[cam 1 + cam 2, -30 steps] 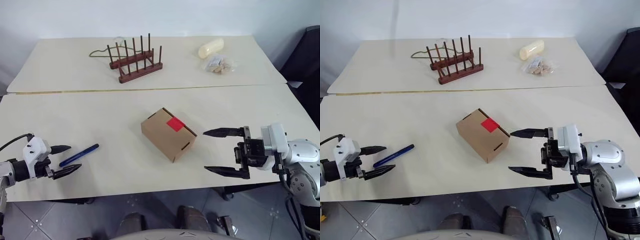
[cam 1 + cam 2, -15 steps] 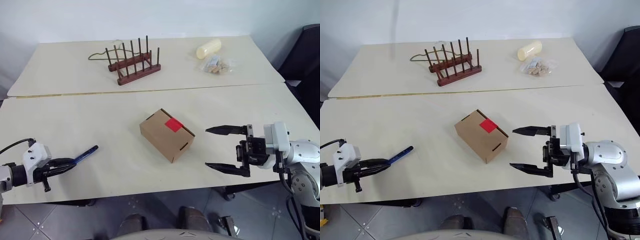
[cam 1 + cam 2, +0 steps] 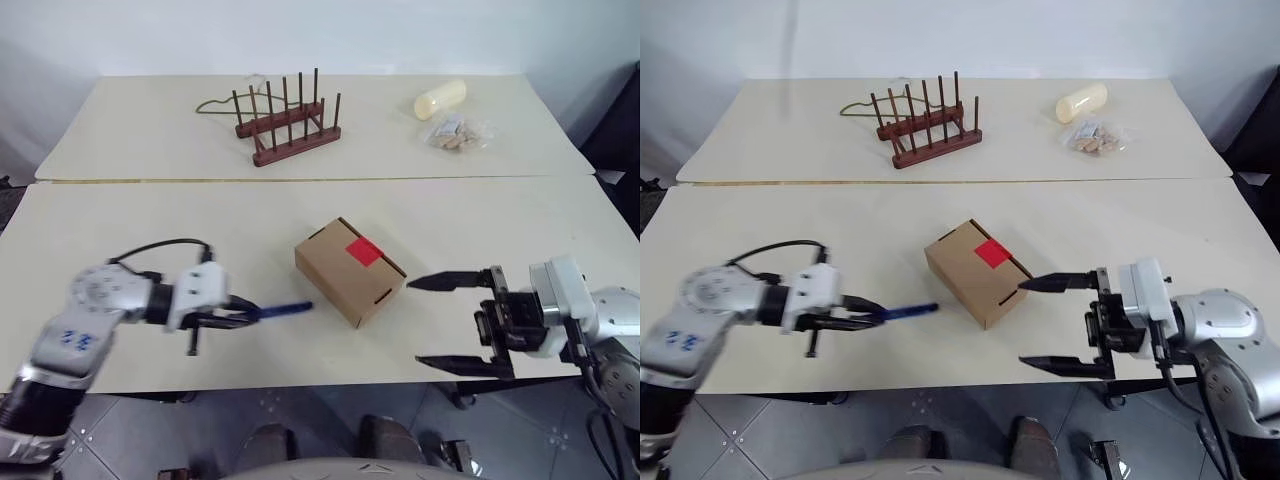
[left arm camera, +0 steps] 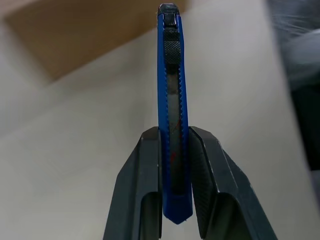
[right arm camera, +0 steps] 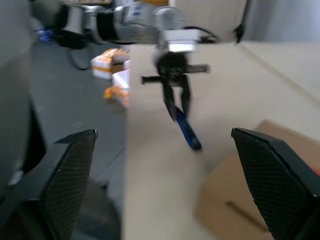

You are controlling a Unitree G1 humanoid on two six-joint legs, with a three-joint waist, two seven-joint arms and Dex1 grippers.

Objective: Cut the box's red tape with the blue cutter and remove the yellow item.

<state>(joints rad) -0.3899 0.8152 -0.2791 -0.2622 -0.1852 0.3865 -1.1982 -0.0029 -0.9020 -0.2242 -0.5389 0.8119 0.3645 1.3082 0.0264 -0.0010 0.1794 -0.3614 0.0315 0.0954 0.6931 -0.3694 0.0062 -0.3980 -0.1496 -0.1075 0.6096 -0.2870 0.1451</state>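
Left eye view: on the near cream tabletop [image 3: 150, 215] sits the small brown cardboard box [image 3: 349, 270], turned cornerwise, its flap lid down and a bright red square of tape [image 3: 363, 251] stuck across the top edge. The left gripper [image 3: 238, 311] is just to the left of the box, its two black fingers pinched tight on the slim blue pen-shaped cutter [image 3: 283, 310]. The cutter sticks out past the fingertips and points toward the box's left face, its tip close to the cardboard but not touching. In the left wrist view the blue cutter [image 4: 171, 110] runs straight up between the two black fingers [image 4: 140, 180], clamped from both sides, with its ridged slider and dark tip toward the brown carton.

The right gripper [image 3: 452, 320] hangs over the table's near edge to the right of the box, jaws spread wide with nothing between them; the upper fingertip is near the box's right corner without touching it. The right wrist view looks between those spread fingers at the left gripper [image 5: 176, 102] holding the blue cutter.

On the far table stand a dark red wooden peg rack [image 3: 290, 130], a pale cream cylinder [image 3: 441, 99] and a clear bag of small tan pieces [image 3: 458, 134], all well apart from the box.
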